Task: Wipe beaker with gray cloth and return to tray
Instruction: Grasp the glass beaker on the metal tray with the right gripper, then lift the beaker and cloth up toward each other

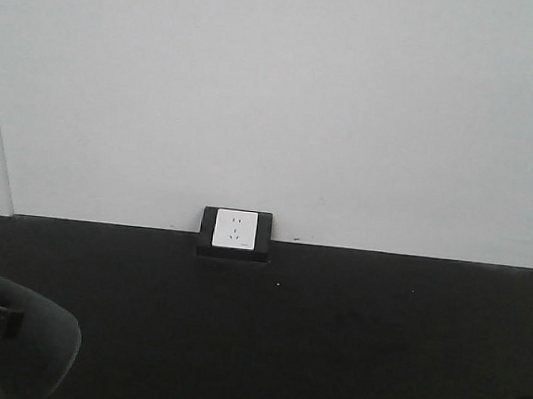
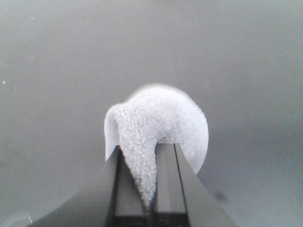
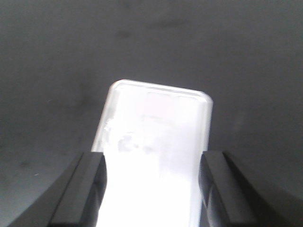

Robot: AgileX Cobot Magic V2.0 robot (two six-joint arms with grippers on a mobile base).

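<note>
Tightly pinched gray cloth [image 2: 156, 123], right pincer [image 3: 152, 189] spread over tray [image 3: 161, 92]

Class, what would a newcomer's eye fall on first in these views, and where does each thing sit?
In the left wrist view, a fuzzy gray cloth bulges from the shut left gripper. In the right wrist view, a silvery rectangular metal tray glares bright on the dark table, framed by the open right gripper. In the front view, a white socket in a black frame sits where white wall meets table.

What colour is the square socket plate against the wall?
White square socket plate in a black frame, clearest in the exterior front-facing view.
</note>
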